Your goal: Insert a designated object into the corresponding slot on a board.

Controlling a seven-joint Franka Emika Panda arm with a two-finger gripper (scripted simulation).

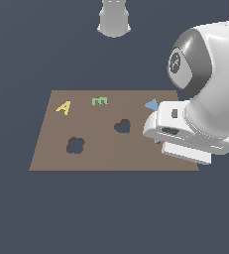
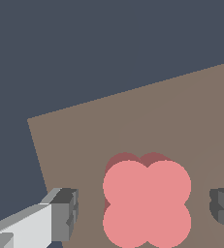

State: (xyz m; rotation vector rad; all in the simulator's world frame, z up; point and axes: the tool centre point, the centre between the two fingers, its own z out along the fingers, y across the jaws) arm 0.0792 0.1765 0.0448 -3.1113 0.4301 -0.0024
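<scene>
In the wrist view the designated object, a salmon-red four-lobed piece, lies flat on the brown board near one corner. My gripper is open around it, one finger on each side with a gap to the piece. In the exterior view the arm's white hand hovers over the board's right part and hides the piece and the fingers. The slot, a dark clover cutout, is in the board's left half, well apart from the hand.
A heart-shaped cutout lies mid-board. A yellow letter A, a green letter E and a blue triangle rest along the board's far edge. The robot base stands behind.
</scene>
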